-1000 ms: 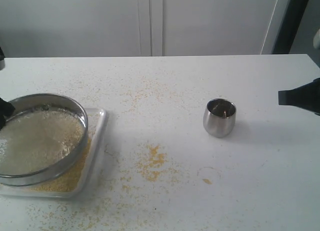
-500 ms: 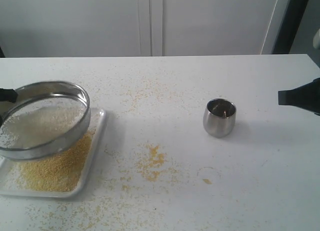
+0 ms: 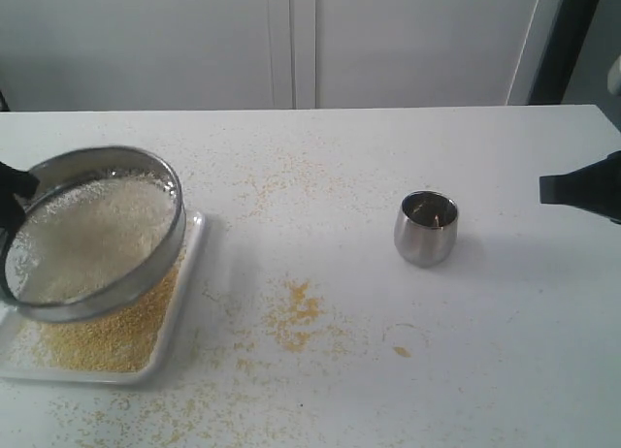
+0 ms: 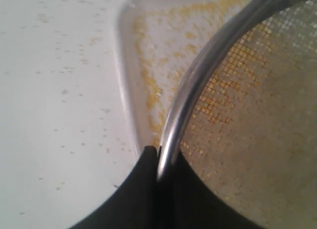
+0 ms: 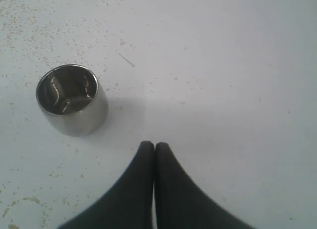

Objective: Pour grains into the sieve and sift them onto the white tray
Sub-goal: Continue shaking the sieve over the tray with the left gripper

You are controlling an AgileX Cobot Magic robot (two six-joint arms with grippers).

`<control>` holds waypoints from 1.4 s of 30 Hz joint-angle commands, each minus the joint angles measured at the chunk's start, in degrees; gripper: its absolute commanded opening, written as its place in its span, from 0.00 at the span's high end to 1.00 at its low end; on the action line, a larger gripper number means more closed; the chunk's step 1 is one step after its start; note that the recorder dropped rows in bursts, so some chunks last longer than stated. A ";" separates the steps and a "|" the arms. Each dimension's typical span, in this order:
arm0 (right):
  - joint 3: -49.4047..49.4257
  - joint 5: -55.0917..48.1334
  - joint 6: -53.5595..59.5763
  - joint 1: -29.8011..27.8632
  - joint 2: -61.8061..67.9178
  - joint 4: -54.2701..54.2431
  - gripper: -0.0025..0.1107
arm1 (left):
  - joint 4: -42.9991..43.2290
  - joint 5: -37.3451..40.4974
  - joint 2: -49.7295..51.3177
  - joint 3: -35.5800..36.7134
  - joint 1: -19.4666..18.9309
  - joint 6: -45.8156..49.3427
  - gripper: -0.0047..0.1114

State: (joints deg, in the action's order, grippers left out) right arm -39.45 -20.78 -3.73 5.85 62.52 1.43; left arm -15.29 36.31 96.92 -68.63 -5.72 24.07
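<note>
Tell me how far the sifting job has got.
Done: the steel cup stands empty on the table, so pouring looks finished, and yellow grains lie on the white tray. In hand: the left gripper pinches the rim of the sieve, held tilted above the tray with pale coarse bits on its mesh. Left: probably a little more shaking. The right gripper is shut, holding nothing.

You'll find a small steel cup standing upright on the white table, right of the middle and with bare tabletop all round it. From the right wrist view the cup shows its open mouth and a polished inside (dark reflections, nothing clearer) and casts a soft shadow on the table. Behind the far edge you see pale wall panels and a dark upright strip.
</note>
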 commanded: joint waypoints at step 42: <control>0.23 0.82 -0.09 -0.26 -0.37 0.15 0.98 | 1.25 1.47 -0.61 0.01 -1.77 -19.15 0.96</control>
State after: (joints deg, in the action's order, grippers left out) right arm -39.45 -20.78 -3.73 5.85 62.52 1.43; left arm -12.10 41.04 96.92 -68.23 -6.33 21.45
